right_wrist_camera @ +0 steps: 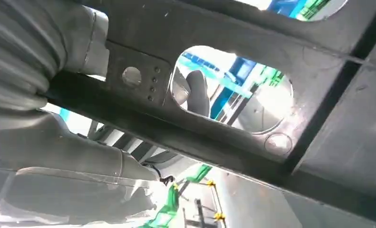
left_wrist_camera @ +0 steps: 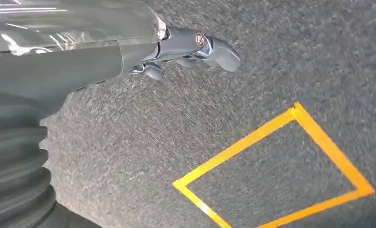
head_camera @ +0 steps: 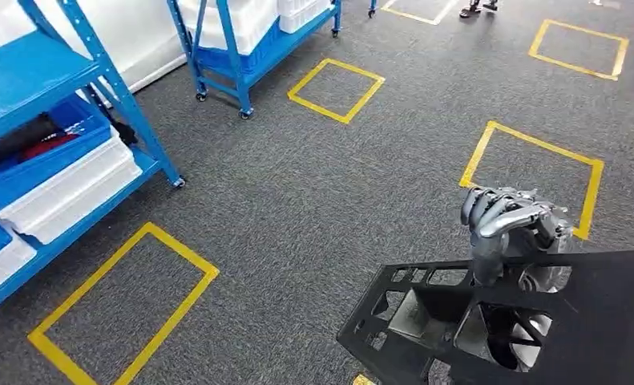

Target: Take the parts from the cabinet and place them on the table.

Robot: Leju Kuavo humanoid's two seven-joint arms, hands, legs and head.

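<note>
Head view: right hand [head_camera: 510, 228] gripped a black perforated part [head_camera: 490, 321] over grey carpet [head_camera: 313, 200], blue racks [head_camera: 65, 144] at left, no writing legible, left wrist view: left hand [left_wrist_camera: 186, 47] empty, fingers apart, right wrist view: part [right_wrist_camera: 233, 85] close against the hand.

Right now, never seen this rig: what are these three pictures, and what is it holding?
It is a two-legged humanoid robot with two silver arms, each ending in a many-fingered hand. The head view looks forward and down from its body: grey carpet marked with yellow taped squares, and blue shelving with blue and white bins on the left. The right hand grips the upper edge of a large black metal part with cut-out openings. The right wrist view sits just behind that hand, looking along the part. The left wrist view looks down at the carpet; the left hand shows there, and it is empty.
</note>
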